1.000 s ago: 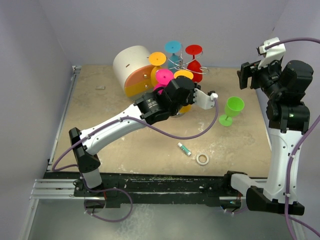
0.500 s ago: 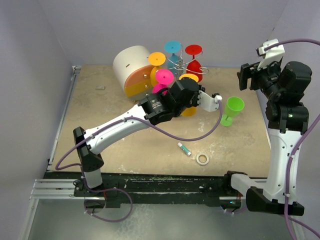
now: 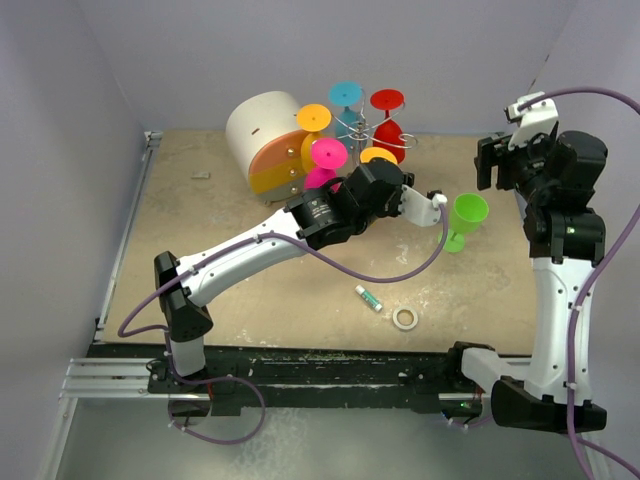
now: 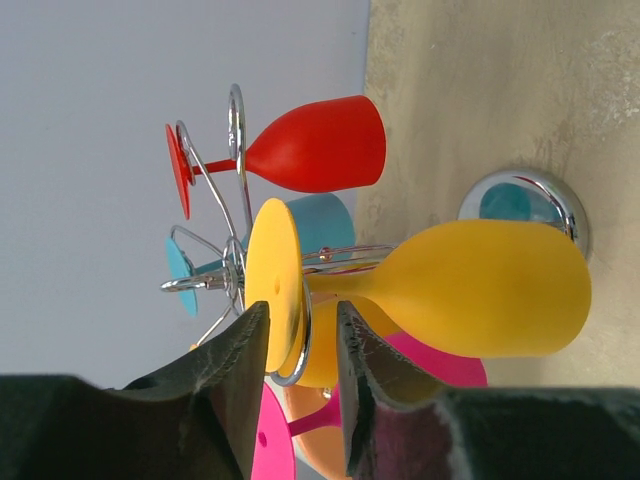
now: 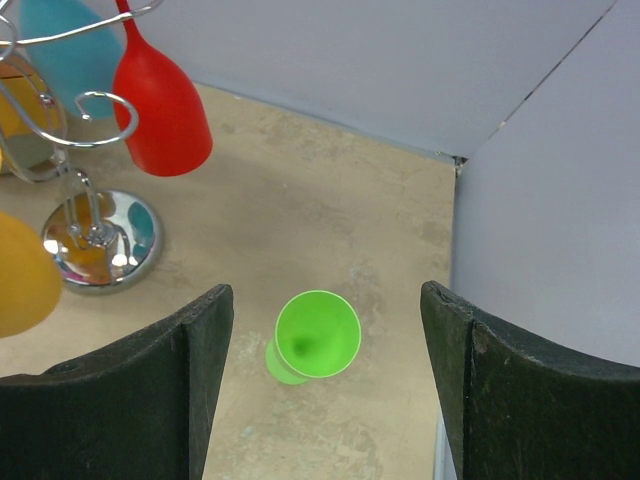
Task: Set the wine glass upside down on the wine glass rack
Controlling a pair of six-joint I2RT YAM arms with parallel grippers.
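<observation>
Judging the hanging step done: yellow glass [image 4: 470,290] hung bowl-down on the rack [image 4: 235,130] at the worktop's [image 3: 250,300] far edge. Left gripper [image 4: 303,318] jaws stood parted around its foot, not pinching. Right gripper [image 5: 325,292] gaped, empty, above the green glass [image 5: 318,333]. Next: left backs straight out.

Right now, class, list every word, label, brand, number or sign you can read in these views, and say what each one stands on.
No text can be read in any view.
Small green-and-white tube: it may carry print, but it is too small to read.
Tape roll: no lettering shows.
White-and-orange drawer box: no lettering shows.
Wine glass rack: bare chrome, with no label.
</observation>
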